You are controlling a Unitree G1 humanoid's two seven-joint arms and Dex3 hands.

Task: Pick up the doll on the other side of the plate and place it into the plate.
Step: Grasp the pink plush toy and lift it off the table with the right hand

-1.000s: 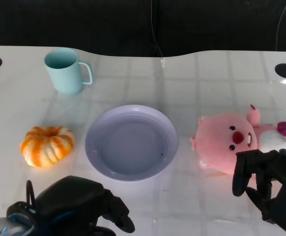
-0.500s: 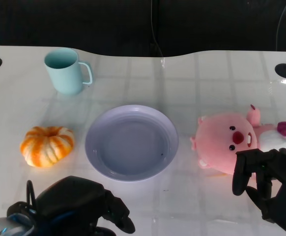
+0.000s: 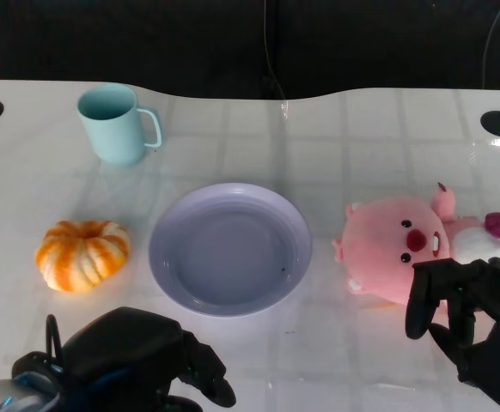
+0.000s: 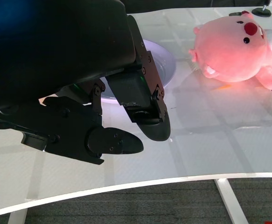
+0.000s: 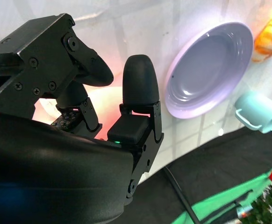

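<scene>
— On the table, in the head view, how much of the task was judged done?

— None yet. The doll (image 3: pixel 409 249) was seen lying right of the plate (image 3: pixel 230 249), just beside it, and nothing was lying in the plate. Grasp, lift and placing were all judged left. The right hand (image 3: pixel 469 322) was held just at the doll's near side, fingers (image 3: pixel 422 300) parted and curved, nothing gripped; contact could not be told.

— And the left hand (image 3: pixel 138 360)?

— It was kept low at the near edge, fingers curled inward, nothing held.

— What was added by the left wrist view?

— The left hand (image 4: pixel 103 98) was shown above bare table, well apart from the doll (image 4: pixel 234 46).

— And the right wrist view?

— Fingers (image 5: pixel 140 84) were seen apart, with only a pink glow between them; the plate (image 5: pixel 211 70) was seen beyond.
</scene>
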